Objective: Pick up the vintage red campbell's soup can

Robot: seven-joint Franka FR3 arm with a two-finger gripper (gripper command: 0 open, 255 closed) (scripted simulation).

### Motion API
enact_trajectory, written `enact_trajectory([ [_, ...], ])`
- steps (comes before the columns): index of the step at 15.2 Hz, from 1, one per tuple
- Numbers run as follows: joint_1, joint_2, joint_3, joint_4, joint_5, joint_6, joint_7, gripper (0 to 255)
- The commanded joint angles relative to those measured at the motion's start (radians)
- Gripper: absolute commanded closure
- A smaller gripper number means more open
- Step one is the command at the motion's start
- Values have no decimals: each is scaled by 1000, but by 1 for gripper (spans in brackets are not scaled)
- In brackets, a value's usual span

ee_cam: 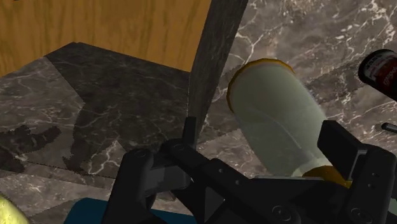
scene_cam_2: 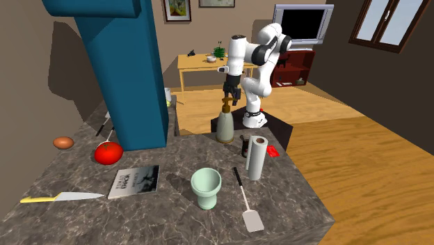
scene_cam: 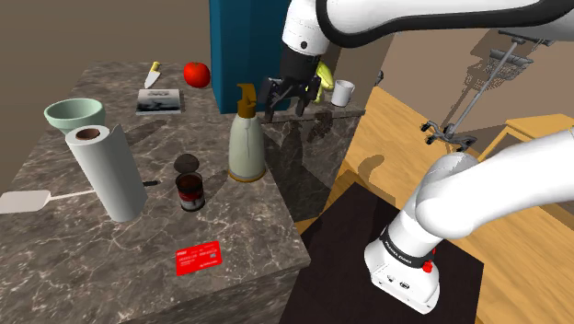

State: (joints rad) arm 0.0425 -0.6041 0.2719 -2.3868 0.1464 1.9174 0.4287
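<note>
The all-black two-finger gripper [scene_cam: 285, 106] hangs with its fingers spread wide and nothing between them. It is above the step where the dark marble counter [scene_cam: 110, 276] drops to a lower ledge. Close beside it stands a tall pale soap bottle with an amber pump [scene_cam: 246, 143], the pump head near the fingers.

The dark red soup can [scene_cam: 190, 191] stands upright near the counter edge that faces the stand. It is just beside the bottle's base on the side away from the gripper, so the bottle stands between gripper and can. On the can's other side rises an upright white paper towel roll [scene_cam: 106, 170], near the can but not touching it. A flat red card [scene_cam: 199, 257] lies toward the counter's near corner, apart from the can.

A white spatula [scene_cam: 23, 201] lies beyond the roll. A pale green bowl [scene_cam: 74, 112], a grey book [scene_cam: 158, 101], a yellow-handled knife [scene_cam: 153, 74] and a round red fruit [scene_cam: 196, 74] sit toward the far edge, by a blue column [scene_cam: 244, 37]. A white mug [scene_cam: 342, 92] stands on the lower ledge.
</note>
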Motion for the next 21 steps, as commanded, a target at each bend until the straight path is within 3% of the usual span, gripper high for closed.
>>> enact_trajectory([
  [1, 5, 47, 55, 21, 7, 30, 70, 0],
  [9, -13, 287, 254, 140, -49, 145, 338, 0],
  [13, -27, 444, 348, 235, -142, 181, 499, 0],
  [18, -2, 679, 423, 390, -325, 185, 724, 0],
  [21, 5, 691, 417, 374, -336, 209, 733, 0],
])
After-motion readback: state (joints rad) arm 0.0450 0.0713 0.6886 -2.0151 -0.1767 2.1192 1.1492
